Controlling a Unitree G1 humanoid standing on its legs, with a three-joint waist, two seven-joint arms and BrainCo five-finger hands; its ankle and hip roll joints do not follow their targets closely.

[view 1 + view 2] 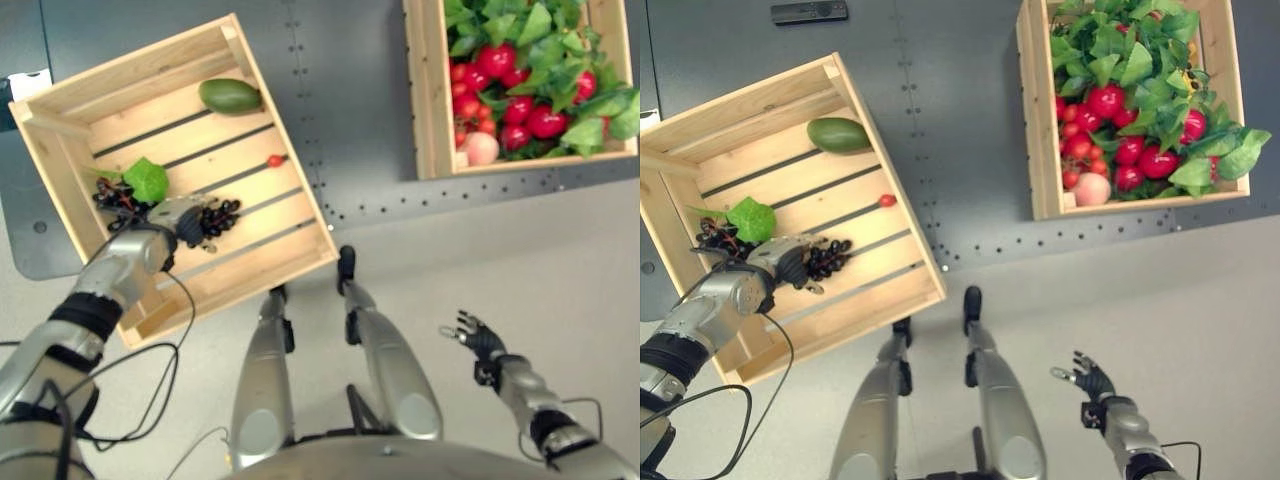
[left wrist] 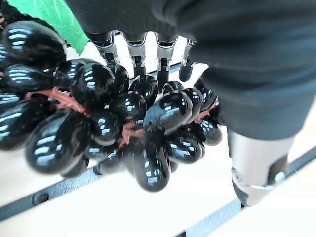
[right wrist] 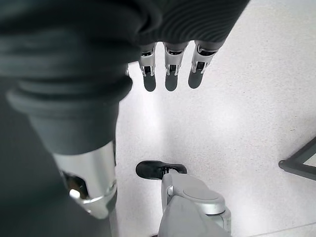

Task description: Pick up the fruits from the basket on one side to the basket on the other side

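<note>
- My right hand (image 1: pixel 482 342) hangs low over the bare floor near me, fingers loose and spread, holding nothing.
- My left hand (image 1: pixel 178 222) is down inside the left crate (image 1: pixel 262 95), with its fingers spread over the black grape bunch (image 2: pixel 123 123) and the thumb alongside; I read it as open over the bunch, which lies on or just above the slats.
- Just beyond my hand in that crate are the bunch's green leaf (image 1: pixel 147 180), a small red fruit (image 1: pixel 275 160) and, further back, a green mango (image 1: pixel 230 96).
- Farthest off to the right is the right crate (image 1: pixel 430 100), heaped with red fruits (image 1: pixel 520 110), leaves and a peach (image 1: pixel 481 148).
- I judge the step as setting down or picking up the grapes; I cannot tell which.
- If picking, I need a firm hold on the stem before lifting; if placing, I only have to rise clear.
</note>
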